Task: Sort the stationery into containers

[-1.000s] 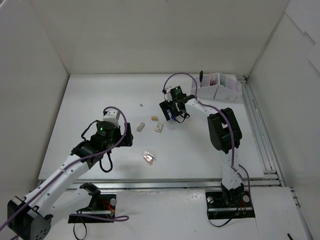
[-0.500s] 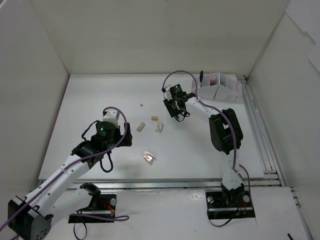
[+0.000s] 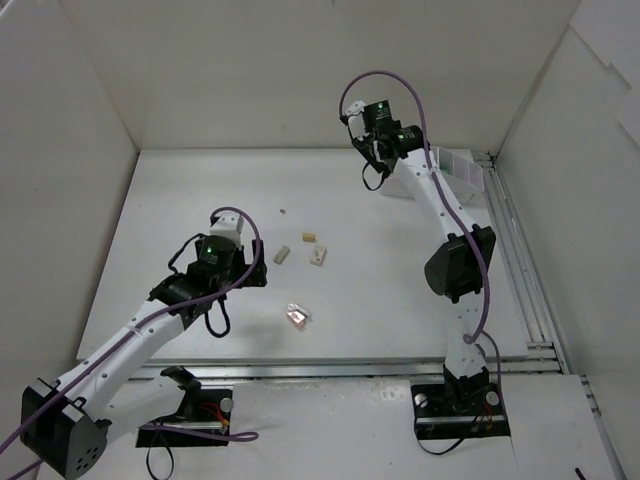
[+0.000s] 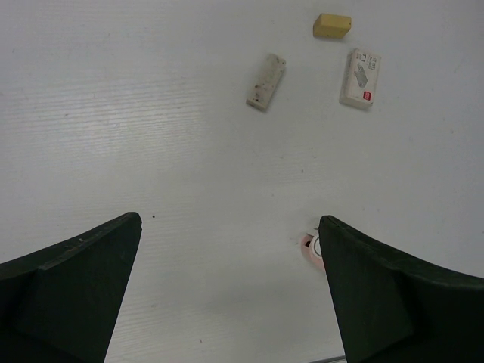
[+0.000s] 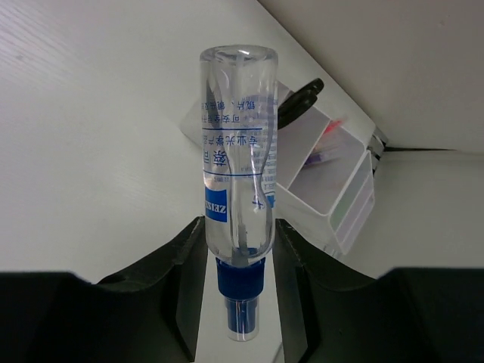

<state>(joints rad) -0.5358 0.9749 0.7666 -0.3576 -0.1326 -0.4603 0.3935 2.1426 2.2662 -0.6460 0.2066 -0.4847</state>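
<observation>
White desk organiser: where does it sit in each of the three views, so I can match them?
Top external: organiser at the far right of the table, partly behind the right arm.
Left wrist: not in it.
Right wrist: right of centre, behind the held clear bottle.
Shared landmark: the white table, in all three.

The left white tubular arm [image 3: 120, 350] and the right white tubular arm [image 3: 437, 195] share one build: pale links between bulky black joint housings. A thin purple cable [image 3: 380, 73] runs along each. A small green light [image 3: 381, 104] glows on each black wrist block. The black base plates [image 3: 460, 408] stand at the near edge, the left one with thin red wiring. The left tool [image 4: 229, 219] and the right tool [image 5: 238, 253] have matte black, wedge-shaped fingers [image 4: 68, 291].
</observation>
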